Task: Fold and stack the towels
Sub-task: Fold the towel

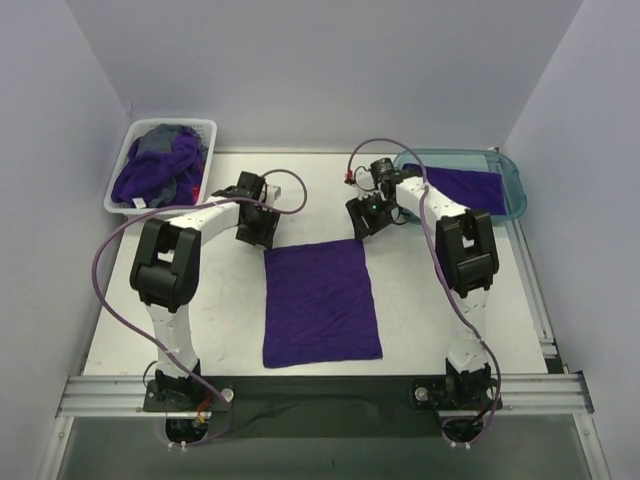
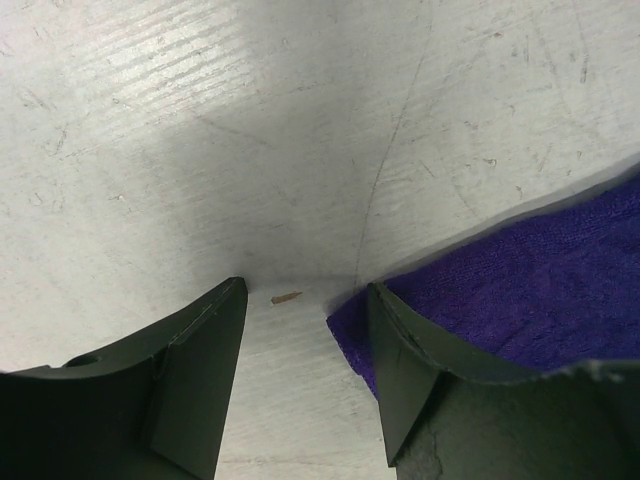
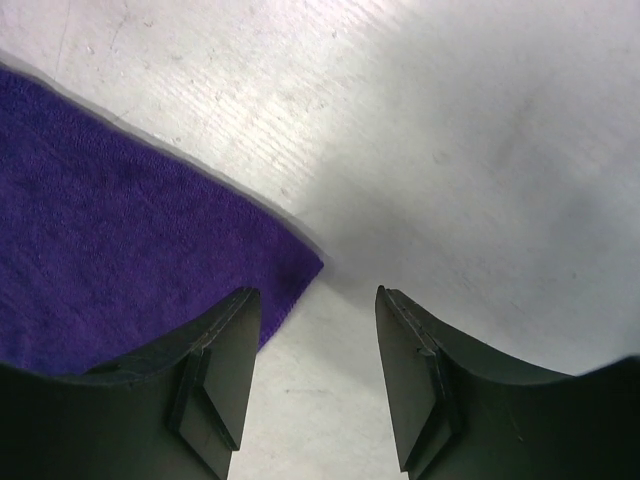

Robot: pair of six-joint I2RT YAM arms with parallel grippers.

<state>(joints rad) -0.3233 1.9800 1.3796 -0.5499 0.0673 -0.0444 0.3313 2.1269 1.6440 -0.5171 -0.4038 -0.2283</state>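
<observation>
Purple towel (image 1: 320, 305), spread flat in a single layer, lay on the desk (image 1: 420, 330) nearest the arms' bases, its long sides running away from them. At its far edge both arms reached down to the corners. The left end effector (image 2: 300, 300) stood partly open and held nothing; the far-left corner (image 2: 345, 325) lay against the inside of one finger, with bare desk filling most of the gap. The right end effector (image 3: 318, 300) was likewise partly open and empty, and the far-right corner (image 3: 300, 265) sat just beside one finger rather than squarely between the two.

Both pinches looked marginal. With so little cloth inside either gap, a closing finger seemed liable to catch only the fringe of the terry, or nothing at all on the right side. If one corner rose and the other slipped, the towel would likely drag askew and fold crooked.

Farther back, a heap of unfolded towels (image 1: 160, 170) filled the white basket (image 1: 120, 180) at the far left. At the far right a folded towel (image 1: 465, 187) rested in the teal tray (image 1: 515, 185), apparently the start of the stack.
</observation>
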